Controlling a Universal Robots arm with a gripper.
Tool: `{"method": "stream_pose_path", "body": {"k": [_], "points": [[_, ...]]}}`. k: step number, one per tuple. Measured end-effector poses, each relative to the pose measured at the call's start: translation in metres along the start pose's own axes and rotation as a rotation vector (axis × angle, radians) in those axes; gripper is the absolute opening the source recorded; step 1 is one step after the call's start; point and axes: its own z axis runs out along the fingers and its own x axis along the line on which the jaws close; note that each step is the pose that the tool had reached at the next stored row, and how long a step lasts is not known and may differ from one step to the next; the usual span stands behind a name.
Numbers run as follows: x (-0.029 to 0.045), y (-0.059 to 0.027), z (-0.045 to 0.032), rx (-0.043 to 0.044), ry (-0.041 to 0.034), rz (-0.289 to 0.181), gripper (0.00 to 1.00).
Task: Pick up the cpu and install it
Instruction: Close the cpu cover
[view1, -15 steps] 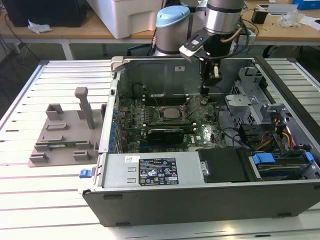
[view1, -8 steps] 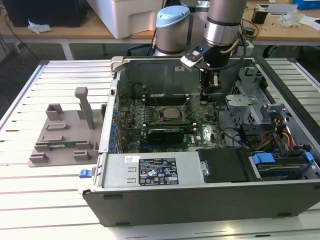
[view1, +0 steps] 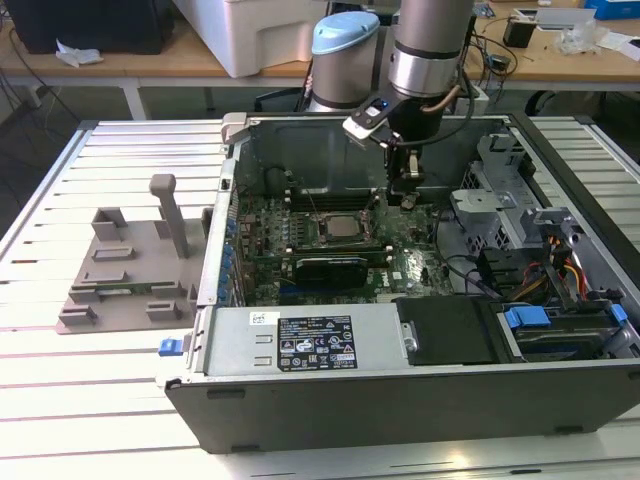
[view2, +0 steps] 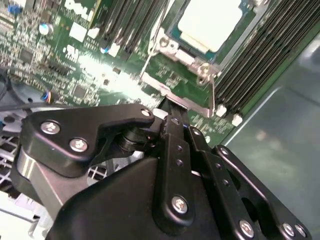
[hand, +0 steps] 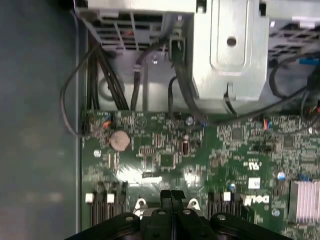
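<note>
Seating of the cpu (view2: 211, 22) is looking done: its silver top is lying flat inside the socket (view1: 340, 228) on the motherboard (view1: 300, 275), with the metal frame (view2: 172, 47) running around it. The gripper (view1: 405, 198) is hanging just beside the socket, on the exterior view's right, low over the board inside the open computer case (view1: 400, 400). Its fingers (hand: 165, 197) are pressing together with nothing between them, so it is carrying nothing. Whether its tip is touching the frame's edge I cannot tell. The grey fixture tray (view1: 120, 280) is sitting well apart on the slatted surface (view1: 100, 400), at the exterior view's left. Whether the frame is latched down is not showing, so locking may be what is left.
</note>
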Motion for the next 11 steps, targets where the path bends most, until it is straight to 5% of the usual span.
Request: {"method": "stream_pose_path", "body": {"k": [5, 11], "points": [[0.0002, -0.0132, 0.0005, 0.0, 0.0015, 0.0, 0.11], [0.0003, -0.0192, 0.0007, 0.0, 0.0014, 0.0, 0.11]]}}
